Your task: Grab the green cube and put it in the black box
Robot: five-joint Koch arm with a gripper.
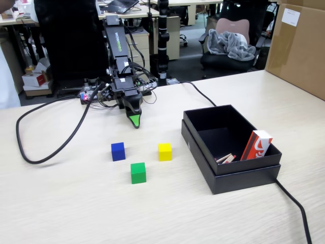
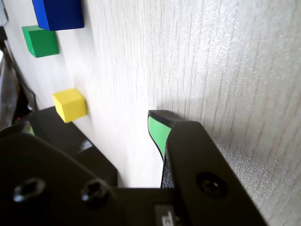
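In the fixed view, the arm point(image 1: 118, 56) is seen in the upper left of the frame, folded down so that the tool point(image 1: 134, 121) points at the worktop point(image 1: 76, 203) with its green tip close to the surface. Nothing is held by the tool. How far it is open cannot be told: only one tip is shown in the fixed view, and in the wrist view the tool point(image 2: 157, 129) is seen as one green-faced jaw in the lower middle, with a second dark part at the lower left whose tip is not clear.

The green cube point(image 1: 138, 173) is placed on the worktop at the lower centre of the fixed view, below the tool and well apart from it. The blue cube point(image 1: 118, 151) is found to its upper left and the yellow cube point(image 1: 165, 151) to its upper right; the three are near each other but not touching. In the wrist view the green cube point(image 2: 40, 41) is seen at the upper left, with the blue cube point(image 2: 59, 13) above it at the top edge and the yellow cube point(image 2: 69, 104) lower, at the left.

The black box point(image 1: 238, 179) is seen on the right side of the fixed view, well apart from the cubes. A red and white pack point(image 1: 256, 145) is leaned against its right wall, and some small sticks point(image 1: 225, 158) are laid on its floor. A black cable point(image 1: 40, 137) is looped at the left, and a brown carton point(image 1: 297, 46) is seen at the upper right.
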